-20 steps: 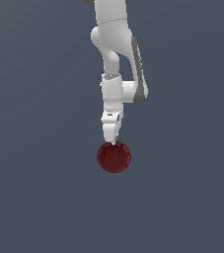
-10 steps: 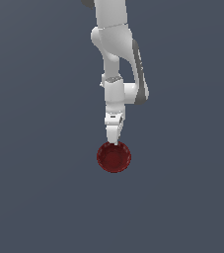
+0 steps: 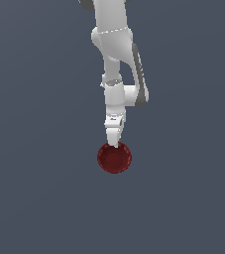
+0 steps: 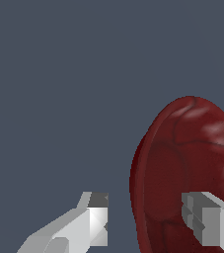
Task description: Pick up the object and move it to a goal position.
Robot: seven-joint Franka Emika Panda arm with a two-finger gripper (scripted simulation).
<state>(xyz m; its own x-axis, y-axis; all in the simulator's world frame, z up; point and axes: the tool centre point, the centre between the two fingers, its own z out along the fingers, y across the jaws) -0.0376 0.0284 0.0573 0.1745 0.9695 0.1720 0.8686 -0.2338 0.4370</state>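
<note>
Bowl (image 3: 114, 158) not lifted yet; end effector (image 4: 145, 217) open, fingers straddling the rim, one inside. Closing, lift and carry to goal remain.

A plain, flat slate-blue backdrop (image 3: 34, 198) surrounds the claw (image 3: 114, 144) on every side. It carries no seams, edges or furniture. The light is even, throwing no shadow onto it.
</note>
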